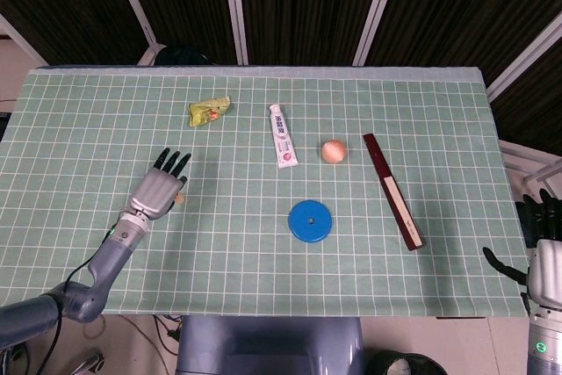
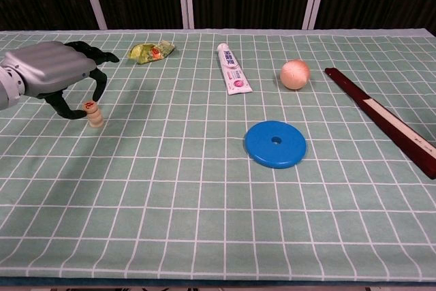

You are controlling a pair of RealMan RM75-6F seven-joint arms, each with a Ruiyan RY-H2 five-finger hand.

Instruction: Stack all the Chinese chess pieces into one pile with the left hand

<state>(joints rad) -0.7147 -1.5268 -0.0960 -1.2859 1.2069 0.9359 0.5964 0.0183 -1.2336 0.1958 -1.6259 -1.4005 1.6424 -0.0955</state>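
Note:
A short pile of pale wooden chess pieces (image 2: 95, 116) stands on the green gridded cloth at the left. Its top piece, marked in red, sits skewed toward the left of the pile. My left hand (image 2: 53, 71) arches over the pile with its dark fingers (image 2: 100, 85) curled down on either side, and the thumb tip touches the top piece. From the head view the left hand (image 1: 156, 191) covers most of the pile (image 1: 180, 200). My right hand (image 1: 543, 248) hangs off the table's right edge, fingers apart, holding nothing.
A blue disc (image 2: 275, 143) lies mid-table. Behind it are a toothpaste tube (image 2: 232, 69), a peach-coloured ball (image 2: 295, 73) and a yellow-green wrapper (image 2: 151, 51). A long dark red stick (image 2: 381, 117) lies along the right side.

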